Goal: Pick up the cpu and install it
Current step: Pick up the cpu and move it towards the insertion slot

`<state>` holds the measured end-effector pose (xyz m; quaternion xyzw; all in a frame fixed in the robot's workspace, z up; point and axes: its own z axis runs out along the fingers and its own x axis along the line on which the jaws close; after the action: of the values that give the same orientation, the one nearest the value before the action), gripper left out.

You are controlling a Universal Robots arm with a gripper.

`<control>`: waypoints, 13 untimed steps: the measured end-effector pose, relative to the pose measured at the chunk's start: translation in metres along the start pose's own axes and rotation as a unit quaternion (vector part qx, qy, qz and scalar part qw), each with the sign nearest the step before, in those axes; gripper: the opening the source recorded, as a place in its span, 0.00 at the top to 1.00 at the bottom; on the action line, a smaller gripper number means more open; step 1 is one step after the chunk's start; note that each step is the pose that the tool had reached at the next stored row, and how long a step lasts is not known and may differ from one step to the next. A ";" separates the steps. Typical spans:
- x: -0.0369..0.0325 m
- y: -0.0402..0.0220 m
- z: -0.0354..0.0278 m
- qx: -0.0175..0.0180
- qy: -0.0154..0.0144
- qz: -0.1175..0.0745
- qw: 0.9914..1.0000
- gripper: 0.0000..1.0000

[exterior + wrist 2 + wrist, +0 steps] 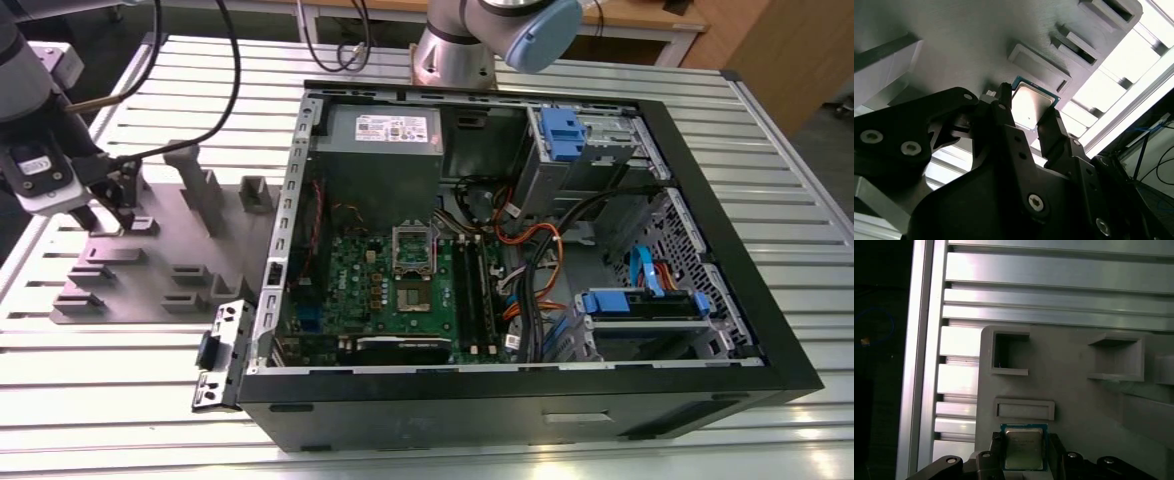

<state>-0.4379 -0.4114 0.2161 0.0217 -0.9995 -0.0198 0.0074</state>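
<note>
End effector point(1028, 109) on cpu point(1024, 447), grey fixture point(1069, 390)

Place: a robotics lab or workshop set up for computer assembly.
Counter: industrial counter point(801, 200) of slotted aluminium profiles.
Robot: arm base point(447, 60) standing at the counter's far edge.
Workpiece: open desktop computer case point(534, 400), its motherboard point(367, 280) exposed.
Fixture: grey slotted parts holder point(147, 290) beside the case.

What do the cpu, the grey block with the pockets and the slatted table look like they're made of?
The cpu: a dull silver metal lid, slightly brushed-looking, on a blue-green board edge. The grey block: probably matte plastic, perhaps printed; it is an even grey with no glare. The slatted table: likely aluminium profile with a satin finish, judging by its bright streaky reflections.
</note>
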 end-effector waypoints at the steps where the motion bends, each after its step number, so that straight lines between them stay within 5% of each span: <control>1: 0.0000 0.0000 -0.0005 0.000 0.000 0.000 1.000 0.55; 13: -0.0003 0.0003 -0.0062 0.000 0.000 0.000 1.000 0.55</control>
<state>-0.4375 -0.4113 0.2223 0.0216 -0.9995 -0.0199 0.0077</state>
